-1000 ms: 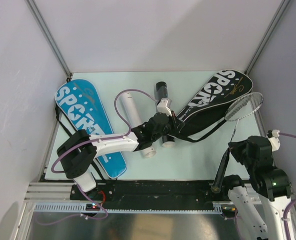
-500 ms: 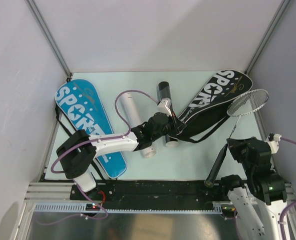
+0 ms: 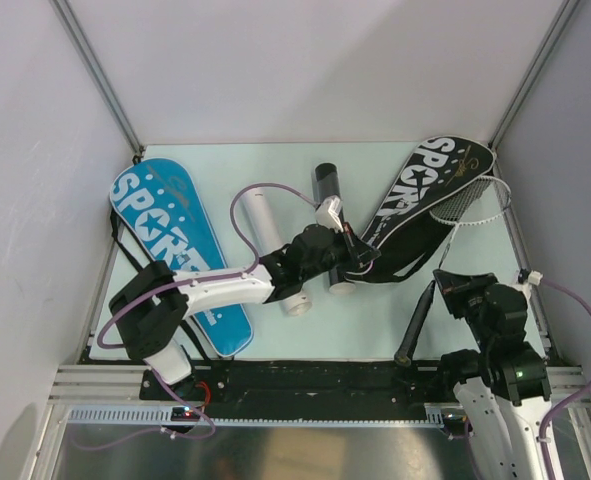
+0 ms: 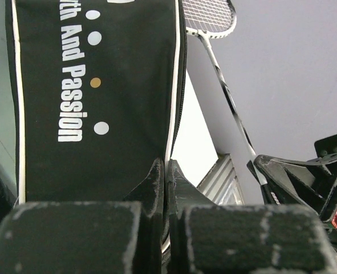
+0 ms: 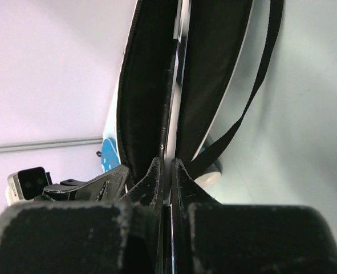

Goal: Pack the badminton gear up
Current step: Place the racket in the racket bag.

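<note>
The black "SPORT" racket cover point(image 3: 415, 205) lies at the back right. My left gripper point(image 3: 363, 262) is shut on its open edge, also seen in the left wrist view point(image 4: 167, 169) against the cover point(image 4: 100, 85). My right gripper point(image 3: 443, 285) is shut on the shaft of a thin silver-framed racket point(image 3: 470, 200), and its dark handle point(image 3: 413, 325) points toward the table's near edge. The racket head point(image 4: 211, 17) sits at the cover's mouth. In the right wrist view the shaft point(image 5: 177, 68) runs up from my gripper point(image 5: 168, 166) between the cover's two black flaps.
A blue "SPORT" cover point(image 3: 160, 235) lies at the left. A white tube point(image 3: 270, 250) and a black tube point(image 3: 324, 185) lie mid-table, partly under my left arm. The black cover's strap point(image 5: 248, 103) trails over the table. Walls close in on both sides.
My right arm swung the racket left and forward: its head went from beside the black cover to the cover's mouth, and the handle shifted left. The left gripper kept its hold.
</note>
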Robot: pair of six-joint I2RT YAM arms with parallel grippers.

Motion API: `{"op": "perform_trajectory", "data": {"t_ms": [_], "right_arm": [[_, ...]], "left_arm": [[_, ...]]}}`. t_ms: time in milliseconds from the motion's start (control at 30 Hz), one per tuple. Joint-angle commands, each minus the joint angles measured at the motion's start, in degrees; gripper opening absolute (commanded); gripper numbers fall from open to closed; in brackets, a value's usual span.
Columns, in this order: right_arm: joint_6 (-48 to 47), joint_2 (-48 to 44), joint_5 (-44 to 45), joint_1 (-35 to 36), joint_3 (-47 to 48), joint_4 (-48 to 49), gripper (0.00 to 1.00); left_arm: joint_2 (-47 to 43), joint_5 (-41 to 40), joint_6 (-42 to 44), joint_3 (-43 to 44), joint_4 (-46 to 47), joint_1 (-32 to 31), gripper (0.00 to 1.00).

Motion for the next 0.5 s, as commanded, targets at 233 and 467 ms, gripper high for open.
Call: {"op": "perform_trajectory", "data": {"t_ms": [233, 467], "right_arm": [[-5.3, -3.4, -14.2, -5.7, -9.1, 19.2, 0.0], [-7.7, -1.4, -21.2, -11.1, -11.4, 23.6, 0.0]], "left_arm": [[-3.5, 6.4, -0.9, -1.7, 9.7, -0.4, 0.0], [-2.0, 9.4, 0.2, -2.5, 12.6, -0.4, 0.0]]}}
